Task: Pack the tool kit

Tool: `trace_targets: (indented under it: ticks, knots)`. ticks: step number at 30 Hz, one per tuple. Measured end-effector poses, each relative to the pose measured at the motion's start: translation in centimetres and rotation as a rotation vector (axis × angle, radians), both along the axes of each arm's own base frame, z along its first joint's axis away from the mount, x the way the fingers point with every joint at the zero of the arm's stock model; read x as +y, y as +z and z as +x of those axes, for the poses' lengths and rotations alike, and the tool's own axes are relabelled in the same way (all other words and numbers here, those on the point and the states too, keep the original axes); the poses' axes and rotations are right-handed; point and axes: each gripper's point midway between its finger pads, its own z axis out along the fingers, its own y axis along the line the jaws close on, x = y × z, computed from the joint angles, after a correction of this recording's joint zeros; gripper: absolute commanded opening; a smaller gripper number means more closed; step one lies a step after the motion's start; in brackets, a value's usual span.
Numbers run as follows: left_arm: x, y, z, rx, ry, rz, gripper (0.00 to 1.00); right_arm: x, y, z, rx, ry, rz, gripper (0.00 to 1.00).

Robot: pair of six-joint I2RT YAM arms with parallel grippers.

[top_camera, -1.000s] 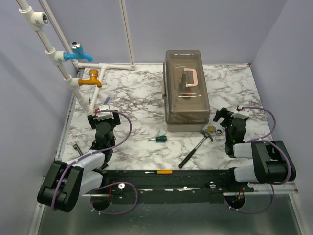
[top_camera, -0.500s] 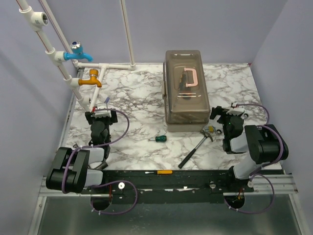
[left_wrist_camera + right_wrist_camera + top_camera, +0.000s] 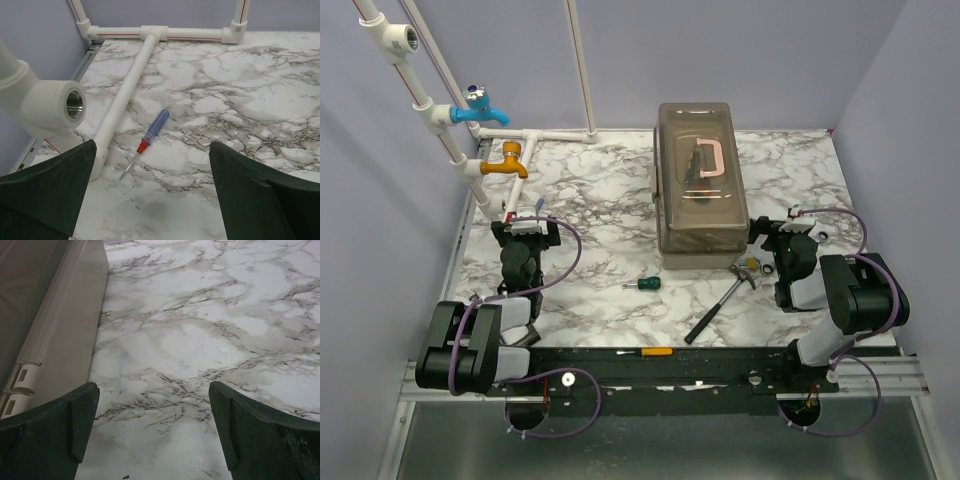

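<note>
Marble-look tabletop, lilac walls, closed beige-grey plastic toolbox around 1 o'clock. Left gripper and right gripper both gape wide, empty.

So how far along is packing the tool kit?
Nothing looks packed yet: the toolbox is shut, while the hammer, green screwdriver, orange screwdriver and blue screwdriver lie loose outside it. Nothing is in hand: the left fingers and right fingers are open and empty. Left: open the box and load every tool.
</note>
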Motion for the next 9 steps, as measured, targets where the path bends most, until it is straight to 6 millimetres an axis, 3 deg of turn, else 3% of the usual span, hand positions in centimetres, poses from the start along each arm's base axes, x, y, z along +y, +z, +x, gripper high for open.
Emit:
trace_targets:
  ticks: [9]
  knots:
    - [-0.20,0.03,0.07,0.000,-0.014,0.000,0.98,0.01,0.00,0.00,0.000,0.001,-0.001,1.00]
